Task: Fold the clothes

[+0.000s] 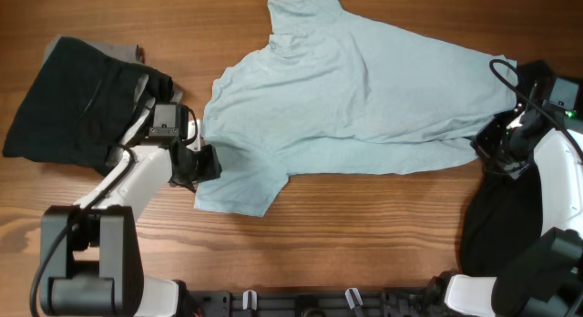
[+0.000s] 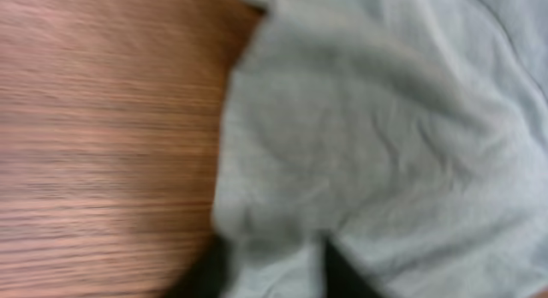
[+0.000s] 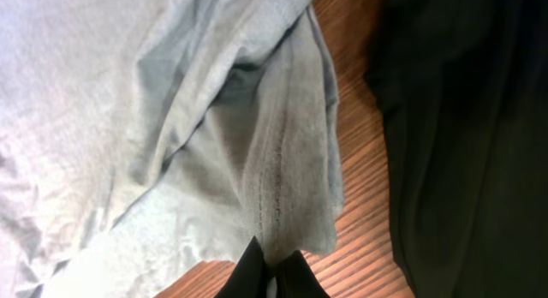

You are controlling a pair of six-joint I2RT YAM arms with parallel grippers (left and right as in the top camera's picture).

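Three garments on the wooden table. Pale aqua T-shirt lies spread flat across the middle in the overhead view, neck toward the left, body running out to the right, one short sleeve pointing toward the near left, some wrinkles and a fold along its near edge. Left black garment sits bunched at the far left, grey lining showing at its top edge, apart from the T-shirt. Right black garment lies at the near right, partly under the right arm, just beside the T-shirt's hem end; the right wrist view shows a strip of bare wood between the two. Left pincer is low at the left edge of the near sleeve, on the cloth. Left wrist view is blurred: two dark fingers show at the bottom with aqua fabric between them, jaws partway apart, cannot tell whether they actually clamp the sleeve. Right pincer is at the right end of the T-shirt, at the hem. Right wrist view shows its fingertips pressed together on the stitched hem edge, fully closed with a pinch of aqua fabric held, cloth gathered in folds rising from the tips. Both arms reach in from the near side, one at each end of the T-shirt.
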